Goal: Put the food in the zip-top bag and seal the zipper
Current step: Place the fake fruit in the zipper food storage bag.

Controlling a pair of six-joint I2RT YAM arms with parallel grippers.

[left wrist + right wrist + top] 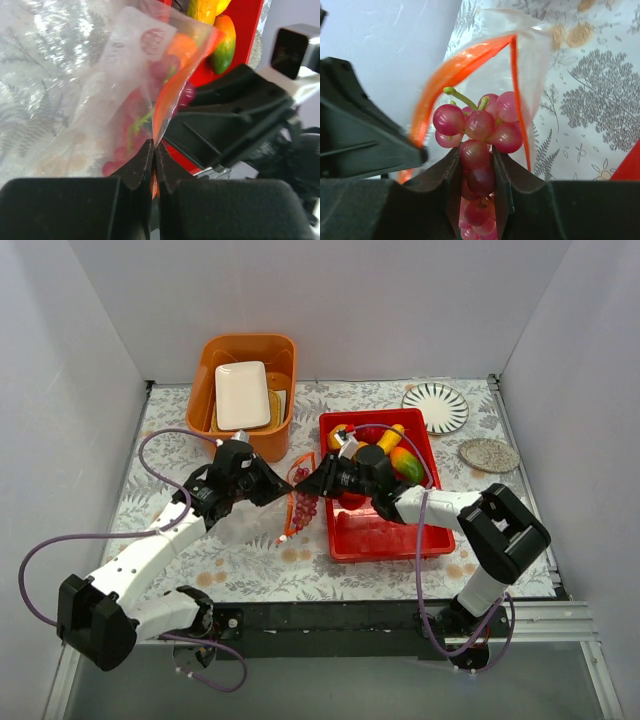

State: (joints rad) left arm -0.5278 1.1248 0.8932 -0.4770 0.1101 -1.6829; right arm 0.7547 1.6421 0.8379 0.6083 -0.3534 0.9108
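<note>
left gripper (153, 150): pressed shut on orange-red zipper strip (451, 75), holding clear crinkly zip-top bag (90, 85) open | right gripper (476, 170): pinching dark red toy grape bunch (480, 125) at bag mouth, not yet released | red plastic tray (385, 552), right: yellow-green toy mangoes (403, 462), other fruits unpacked; zipper unsealed

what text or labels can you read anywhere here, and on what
none legible
white label on the zip-top bag: a round red stamp and faint marks, too blurred to read
no other writing shows in any view
</note>
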